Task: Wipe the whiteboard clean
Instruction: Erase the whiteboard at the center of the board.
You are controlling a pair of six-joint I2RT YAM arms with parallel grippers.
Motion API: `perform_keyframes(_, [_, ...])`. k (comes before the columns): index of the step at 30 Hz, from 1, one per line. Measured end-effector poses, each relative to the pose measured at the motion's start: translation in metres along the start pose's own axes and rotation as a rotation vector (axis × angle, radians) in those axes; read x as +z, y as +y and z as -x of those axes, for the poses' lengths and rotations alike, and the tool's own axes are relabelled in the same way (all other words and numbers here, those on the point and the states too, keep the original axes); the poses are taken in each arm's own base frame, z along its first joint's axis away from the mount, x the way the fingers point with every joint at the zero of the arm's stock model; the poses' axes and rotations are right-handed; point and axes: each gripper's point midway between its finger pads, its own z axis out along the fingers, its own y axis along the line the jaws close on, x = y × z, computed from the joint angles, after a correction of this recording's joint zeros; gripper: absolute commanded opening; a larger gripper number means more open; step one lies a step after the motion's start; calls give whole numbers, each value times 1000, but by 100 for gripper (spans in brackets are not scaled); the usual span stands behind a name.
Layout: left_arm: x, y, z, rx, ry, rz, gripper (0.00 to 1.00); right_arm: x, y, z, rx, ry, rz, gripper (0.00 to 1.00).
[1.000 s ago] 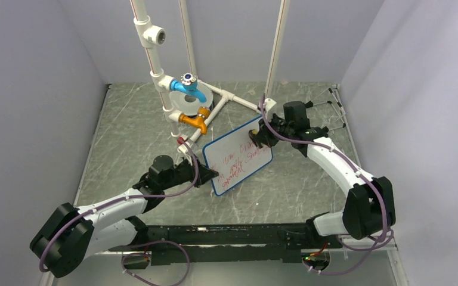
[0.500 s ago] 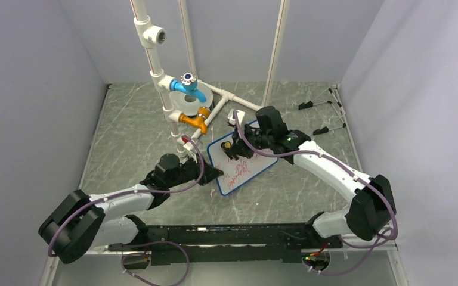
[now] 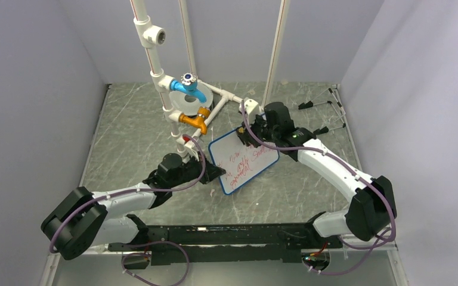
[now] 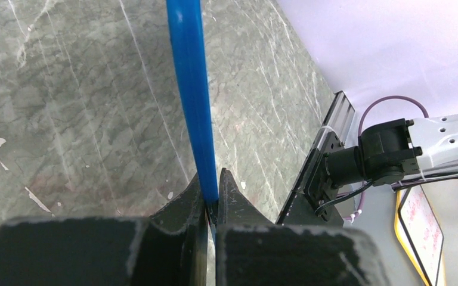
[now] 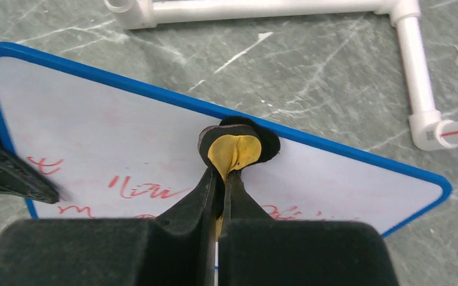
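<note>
Now the left jaws clamp the blue rim of the whiteboard [image 3: 244,164] — the right jaws, pinched tight on a yellow-black pad [image 5: 237,149], press it at the board's far edge.

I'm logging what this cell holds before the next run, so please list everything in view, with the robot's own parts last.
whiteboard: one, white with a blue rim and red writing, mid-table
eraser: one, yellow and black, against the whiteboard's far edge
pipe frame: one, white, far side of the table
blue tap: one, blue, on the pipe frame
orange tap: one, orange, below the blue tap
disc: one, pale grey, between the taps
clips: at least two, black, far right of the table
table: one, grey marbled
left gripper: one, black, shut on the whiteboard's near-left rim
right gripper: one, black, shut on the eraser
</note>
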Motion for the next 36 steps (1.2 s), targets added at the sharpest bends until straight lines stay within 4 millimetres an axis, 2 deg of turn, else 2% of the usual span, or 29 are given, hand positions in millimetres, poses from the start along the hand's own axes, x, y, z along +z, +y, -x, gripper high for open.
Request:
perform_keyframes(4, [2, -1, -2, -16, 3, -1, 0, 3, 26, 3, -50, -7, 84, 0])
perform_keyframes(8, [4, -1, -3, -23, 6, 2, 0, 1, 82, 5, -137, -13, 297, 0])
perform_keyframes(11, [4, -5, -6, -20, 16, -9, 0, -3, 102, 3, -163, -9, 379, 0])
perform_keyframes(15, [4, -5, -7, -22, 20, -8, 0, -2, 94, 1, -148, 1, 347, 0])
perform_keyframes(17, [4, -4, -7, -25, 18, -3, 0, -1, 82, 2, -121, 6, 294, 0])
perform_keyframes(21, [5, -5, -4, -32, 9, -2, 0, -2, 27, 6, -54, -8, 93, 0])
perform_keyframes(23, [6, -6, -4, -30, 8, -7, 0, -4, 6, 6, -38, -11, 16, 0])
perform_keyframes(25, [7, -6, -4, -29, 11, -8, 0, -5, -4, 6, -30, -11, -20, 0])
perform_keyframes(27, [8, -6, -5, -29, 12, -9, 0, -4, -2, 6, -37, -11, -12, 0])
perform_keyframes(29, [8, -6, -5, -29, 13, -10, 0, -3, 8, 7, -61, -17, 28, 0])
perform_keyframes(36, [8, -6, -6, -29, 16, -10, 0, -4, 82, 6, -174, -26, 325, 0])
